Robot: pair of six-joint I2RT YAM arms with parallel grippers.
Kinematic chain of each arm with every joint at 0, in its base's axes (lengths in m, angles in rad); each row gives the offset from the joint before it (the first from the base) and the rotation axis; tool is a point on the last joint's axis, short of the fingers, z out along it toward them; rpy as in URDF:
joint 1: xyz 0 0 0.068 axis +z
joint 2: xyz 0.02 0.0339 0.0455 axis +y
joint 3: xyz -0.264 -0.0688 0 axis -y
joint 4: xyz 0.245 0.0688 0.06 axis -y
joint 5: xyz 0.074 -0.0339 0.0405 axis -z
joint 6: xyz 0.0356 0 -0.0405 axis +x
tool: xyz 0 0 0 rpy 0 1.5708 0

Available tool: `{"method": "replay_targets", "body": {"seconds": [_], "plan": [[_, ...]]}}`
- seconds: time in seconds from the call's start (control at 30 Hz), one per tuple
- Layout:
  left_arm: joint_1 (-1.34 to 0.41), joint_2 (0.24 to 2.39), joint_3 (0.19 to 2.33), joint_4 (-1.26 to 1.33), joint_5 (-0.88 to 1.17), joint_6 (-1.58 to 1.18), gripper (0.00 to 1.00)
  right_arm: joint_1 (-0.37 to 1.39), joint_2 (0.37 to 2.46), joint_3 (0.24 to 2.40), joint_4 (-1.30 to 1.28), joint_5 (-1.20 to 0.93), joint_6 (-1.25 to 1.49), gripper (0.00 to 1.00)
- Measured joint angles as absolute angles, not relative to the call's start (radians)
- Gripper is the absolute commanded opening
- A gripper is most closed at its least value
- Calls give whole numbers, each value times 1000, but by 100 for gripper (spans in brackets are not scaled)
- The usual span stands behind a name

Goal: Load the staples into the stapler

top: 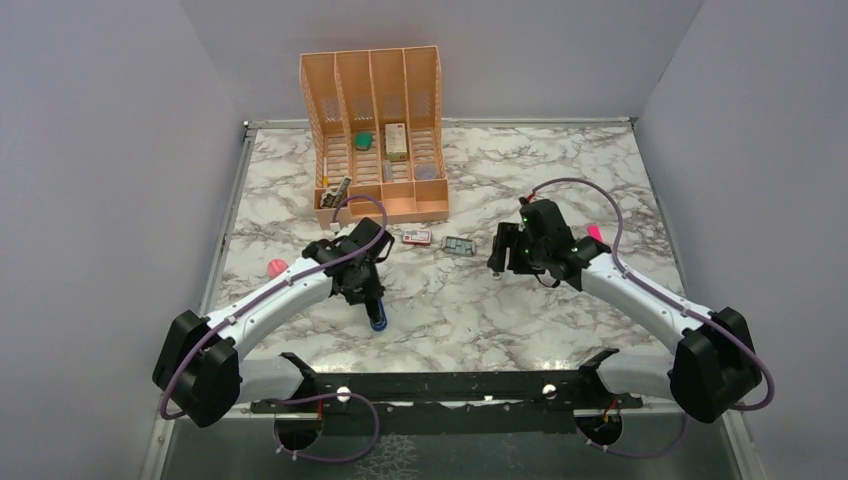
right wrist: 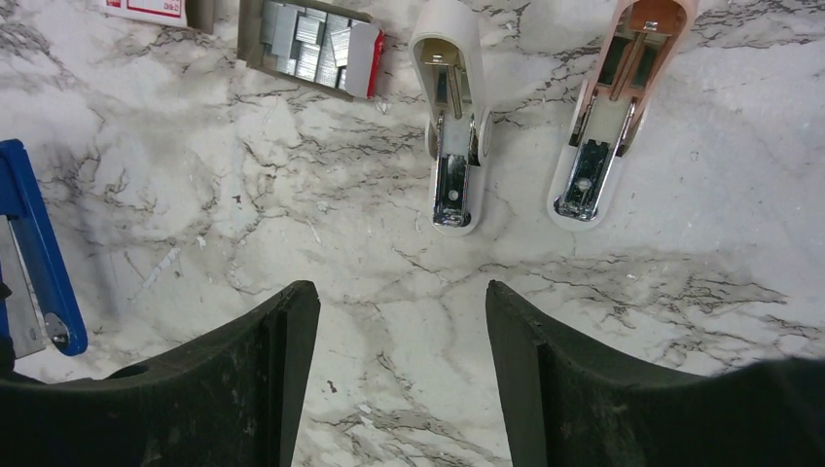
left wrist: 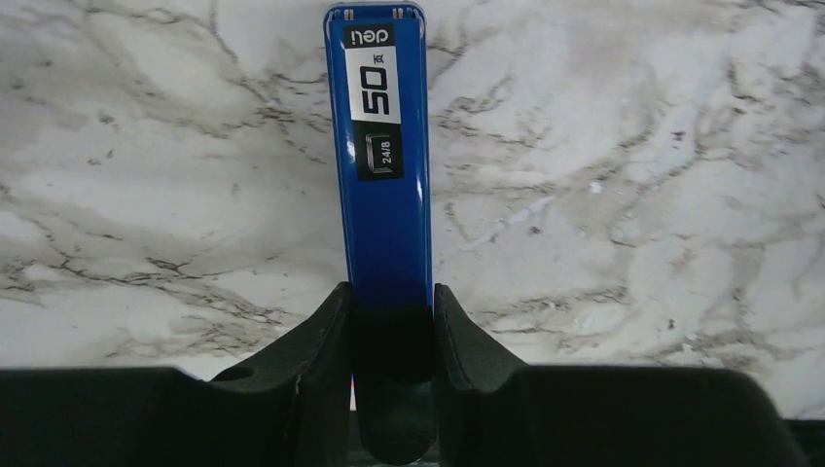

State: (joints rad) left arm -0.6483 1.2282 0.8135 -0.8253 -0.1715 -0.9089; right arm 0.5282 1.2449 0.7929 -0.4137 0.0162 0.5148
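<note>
1 stapler, gripped by left claw

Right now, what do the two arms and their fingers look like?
The left arm and right arm have white links between bulky black joint housings. A thin purple cable loops along each. The fingers are matte black, broad, tapering and scuffed. A small green light shows on the right wrist.

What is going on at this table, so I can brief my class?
The left gripper has its jaws shut on the blue stapler, which it holds at the marble table. The right gripper is open and empty, hovering short of the tray of staples. The tray lies on the table beside its red-and-white sleeve.
</note>
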Motion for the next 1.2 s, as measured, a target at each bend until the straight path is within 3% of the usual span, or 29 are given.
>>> {"method": "replay_targets", "body": {"seconds": [0.23, 0.63, 0.7, 0.93, 1.03, 1.2], "plan": [[-753, 1291, 931, -809, -107, -850, 3, 528, 1177, 784, -419, 20, 526, 68], [-941, 1584, 1038, -715, -113, -852, 4, 528, 1158, 666, -418, -30, 582, 68], [-951, 1598, 1050, -704, -127, -855, 10, 528, 1156, 662, -417, -45, 585, 68], [-957, 1608, 1056, -677, -142, -846, 63, 528, 1135, 662, -416, -103, 582, 70], [-957, 1597, 1056, -663, -145, -835, 69, 528, 1122, 662, -416, -126, 583, 70], [-949, 1483, 1028, -611, -158, -826, 67, 543, 1122, 663, -415, -151, 602, 70]]}}
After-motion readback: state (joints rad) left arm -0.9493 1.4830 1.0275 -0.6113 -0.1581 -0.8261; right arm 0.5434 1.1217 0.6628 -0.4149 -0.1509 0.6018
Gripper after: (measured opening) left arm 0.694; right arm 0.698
